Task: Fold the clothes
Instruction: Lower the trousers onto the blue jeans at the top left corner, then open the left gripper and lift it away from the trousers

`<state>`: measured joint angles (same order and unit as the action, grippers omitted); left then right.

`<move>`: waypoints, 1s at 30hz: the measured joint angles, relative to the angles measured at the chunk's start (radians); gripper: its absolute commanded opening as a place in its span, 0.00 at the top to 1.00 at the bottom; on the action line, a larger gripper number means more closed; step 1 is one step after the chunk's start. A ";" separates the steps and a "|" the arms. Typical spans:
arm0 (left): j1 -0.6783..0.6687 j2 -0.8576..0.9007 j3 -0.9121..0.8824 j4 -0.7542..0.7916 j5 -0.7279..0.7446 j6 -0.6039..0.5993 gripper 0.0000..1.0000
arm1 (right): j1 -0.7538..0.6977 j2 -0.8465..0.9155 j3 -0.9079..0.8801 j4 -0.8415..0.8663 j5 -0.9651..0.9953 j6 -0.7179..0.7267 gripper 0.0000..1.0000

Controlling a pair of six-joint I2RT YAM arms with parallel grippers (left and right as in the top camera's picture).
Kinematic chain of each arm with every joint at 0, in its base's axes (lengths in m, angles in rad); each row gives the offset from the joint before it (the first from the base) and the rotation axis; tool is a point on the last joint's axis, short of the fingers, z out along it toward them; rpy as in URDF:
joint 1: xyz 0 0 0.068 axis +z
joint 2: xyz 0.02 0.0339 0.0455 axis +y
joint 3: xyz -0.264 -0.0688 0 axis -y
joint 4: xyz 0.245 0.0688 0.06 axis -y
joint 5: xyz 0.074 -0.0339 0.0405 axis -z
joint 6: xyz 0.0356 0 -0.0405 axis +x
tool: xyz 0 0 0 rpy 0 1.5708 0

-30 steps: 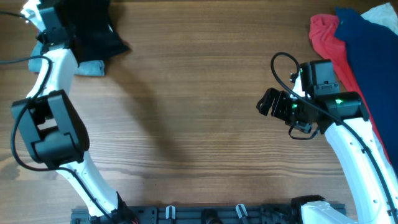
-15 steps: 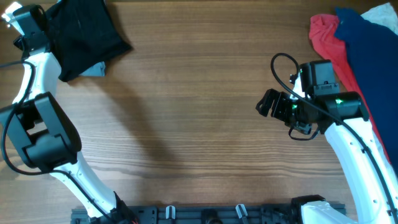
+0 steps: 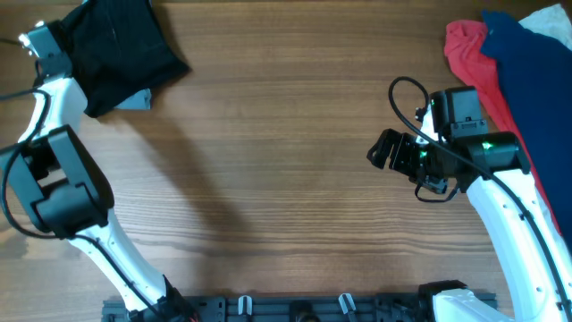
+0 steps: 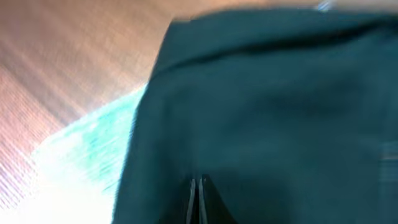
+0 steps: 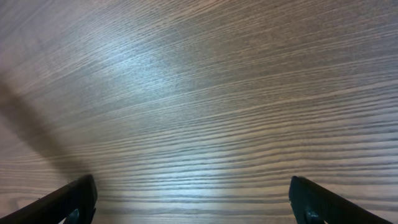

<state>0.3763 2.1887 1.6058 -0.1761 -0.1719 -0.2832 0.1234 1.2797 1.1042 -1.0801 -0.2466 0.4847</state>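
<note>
Nearest the base, the right arm [image 3: 500, 201] rises along the right side of the table [image 3: 286, 179] and bends inward at its wrist, where a small green light [image 3: 487, 146] glows. The right gripper [image 3: 382, 148] points left over bare wood; in its wrist view the two fingers [image 5: 78, 198] stand wide apart at the bottom corners, with nothing between them but wood grain.

The left arm [image 3: 55, 174] stretches from the near edge up the left side and reaches to the far left corner. The left gripper [image 4: 199, 198] shows in its blurred wrist view with both fingers pressed together, only a thin line between them, empty above black cloth.

The clothes [image 3: 121, 45], one black garment, lie at the far left corner and run off the top of the overhead view. A light-blue piece of cloth [image 3: 134, 100] pokes out from under their near edge.

At the far right corner, a red garment [image 3: 465, 49] lies against a navy garment [image 3: 527, 76], with a bit of white cloth [image 3: 550, 18] behind them.
</note>
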 measured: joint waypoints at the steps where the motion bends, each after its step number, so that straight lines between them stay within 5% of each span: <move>1: 0.008 0.021 0.000 -0.004 -0.007 0.000 0.96 | 0.000 0.000 0.000 -0.008 0.000 0.000 0.01; 11: 0.024 -0.002 0.000 0.024 -0.064 0.000 0.96 | 0.000 0.000 0.000 -0.005 0.000 0.000 0.00; 16: -0.076 -0.145 0.006 0.064 -0.061 -0.003 0.96 | 0.000 0.000 0.000 0.003 0.000 0.000 0.01; 22: -0.150 -0.075 0.011 0.072 -0.045 -0.007 0.94 | 0.000 0.000 0.000 -0.015 0.000 0.000 0.00; 26: -0.151 0.063 0.011 0.069 -0.012 -0.011 0.83 | 0.000 0.000 0.000 -0.016 0.000 -0.001 0.00; 28: -0.148 0.097 0.011 0.075 0.006 -0.014 0.61 | 0.000 0.000 0.000 -0.016 0.000 0.000 0.01; 30: -0.145 0.096 0.013 0.071 0.010 -0.011 0.51 | 0.000 0.000 0.000 -0.018 0.000 -0.002 0.00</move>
<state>0.2317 2.2848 1.6192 -0.1047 -0.1619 -0.2947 0.1234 1.2797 1.1042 -1.0985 -0.2466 0.4831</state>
